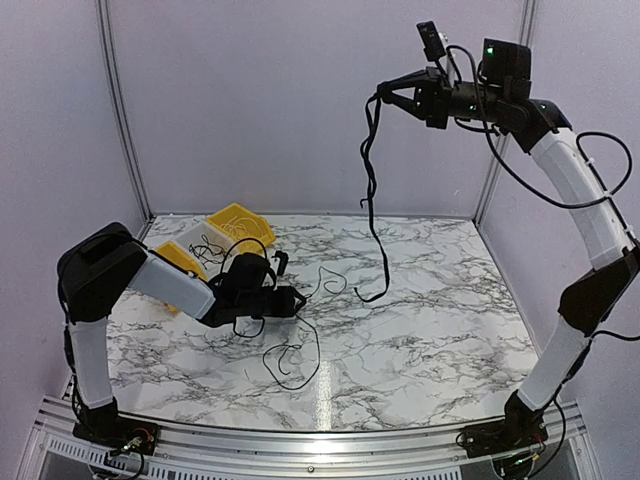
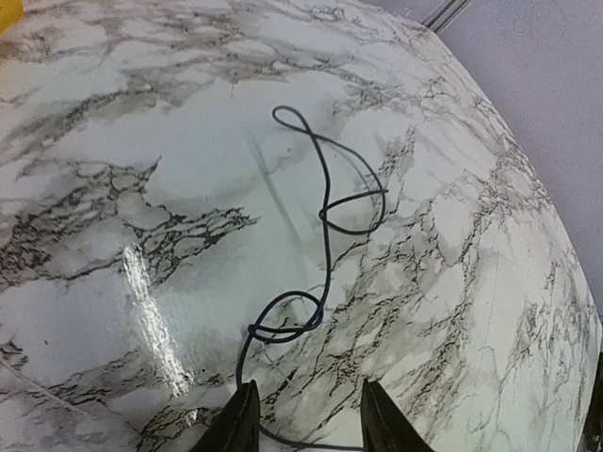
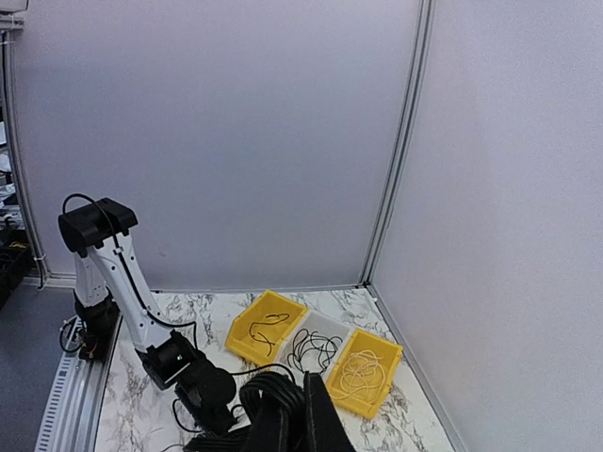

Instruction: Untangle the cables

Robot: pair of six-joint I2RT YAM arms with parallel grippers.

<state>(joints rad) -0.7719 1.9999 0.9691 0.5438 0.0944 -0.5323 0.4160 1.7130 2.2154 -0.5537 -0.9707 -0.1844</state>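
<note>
Right gripper (image 1: 385, 97) high at 1 o'clock, clamped on hanging cable (image 1: 372, 200); grip itself unclear in wrist view. Left gripper (image 2: 309, 426) low at 8 o'clock, fingers apart astride thin cable (image 2: 323, 235) on table (image 2: 113, 141); its end cropped

Table (image 1: 450, 320): we see white marble with grey veins, glossy just ahead of the left gripper (image 2: 306, 419).
Thin cable (image 2: 325, 202): we trace it flat on the table, from between that gripper's parted fingers out ahead in loose loops; more loops lie on its near side.
Yellow bins (image 3: 290, 330): two, beyond that gripper and to its left.
Clear bin (image 3: 334, 328): between them, just beside each.
Hanging cable (image 1: 371, 200): drops from the right gripper (image 1: 385, 97); its low end curls at the table, and we cannot tell whether it rests there.
</note>
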